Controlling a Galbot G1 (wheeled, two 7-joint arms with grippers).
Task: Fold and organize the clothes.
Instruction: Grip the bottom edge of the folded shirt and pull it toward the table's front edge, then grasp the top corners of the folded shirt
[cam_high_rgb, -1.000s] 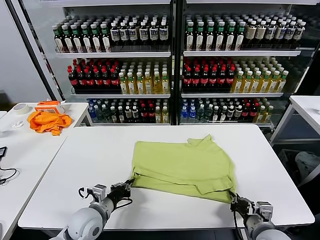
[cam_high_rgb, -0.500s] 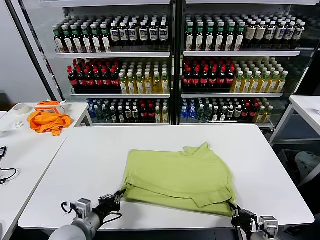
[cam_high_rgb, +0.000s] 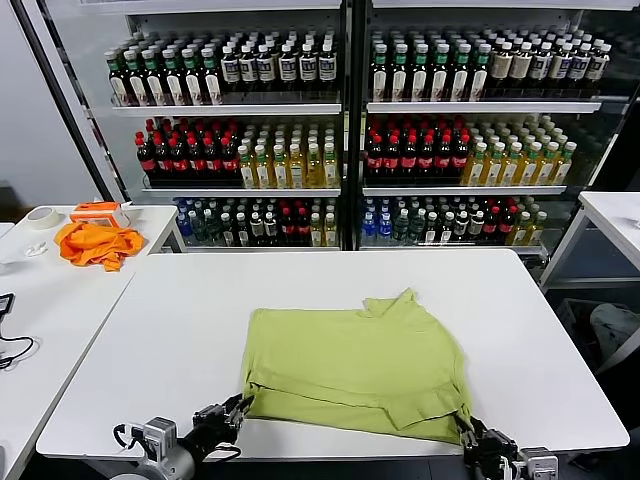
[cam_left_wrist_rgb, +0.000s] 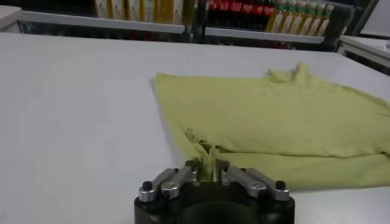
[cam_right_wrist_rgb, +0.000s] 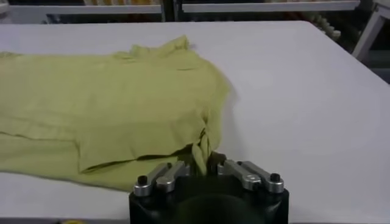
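The shirt lies nearer the table edge than before as our left gripper and right gripper, each opening at a near corner, let go after dragging it flat for folding.

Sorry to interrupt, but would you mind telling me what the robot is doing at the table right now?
It is folding a yellow-green polo shirt that lies on the white table. The left gripper is letting go of the shirt's near left corner and the right gripper is letting go of its near right corner, both at the table's near edge. The shirt lies partly folded, collar toward the far side. An orange cloth sits on a side table to the left.
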